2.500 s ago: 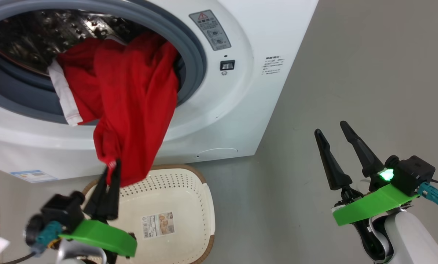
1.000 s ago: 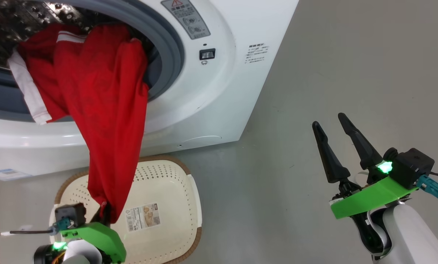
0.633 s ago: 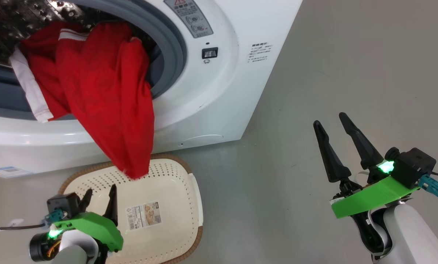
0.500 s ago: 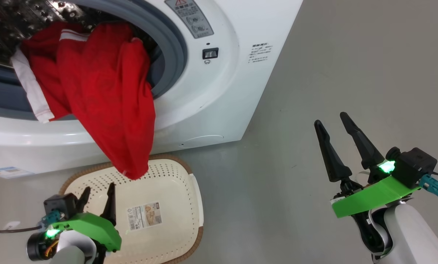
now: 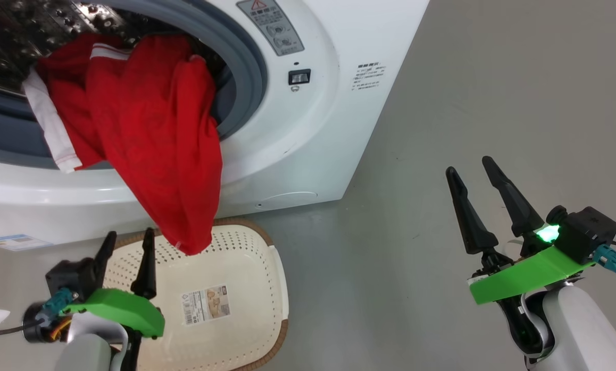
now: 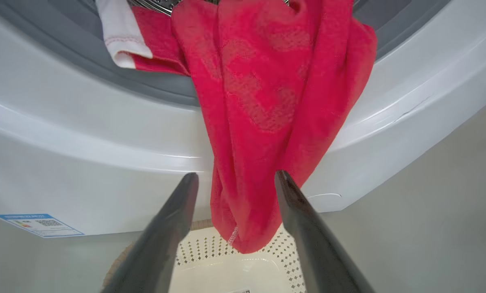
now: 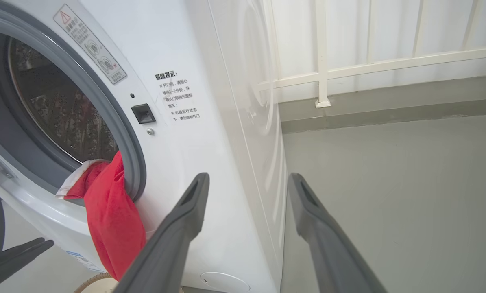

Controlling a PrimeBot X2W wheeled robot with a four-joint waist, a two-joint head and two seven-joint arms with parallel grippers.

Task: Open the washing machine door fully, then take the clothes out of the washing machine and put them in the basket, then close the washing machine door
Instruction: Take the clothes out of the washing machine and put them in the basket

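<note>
Two claws up in head view: left claw (image 5: 131,233) low beside basket (image 5: 282,288), fingers apart, empty; right claw (image 5: 468,165) well right, apart too. Left wrist: clothes (image 6: 259,101) draped from washing machine (image 6: 84,134) mouth, hem above basket. Right wrist: fingers aimed at machine's side.

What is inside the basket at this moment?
The visible floor of the basket shows just its paper label. The clothes hang from the washing machine over its rear rim. The left gripper covers its near left corner.
</note>
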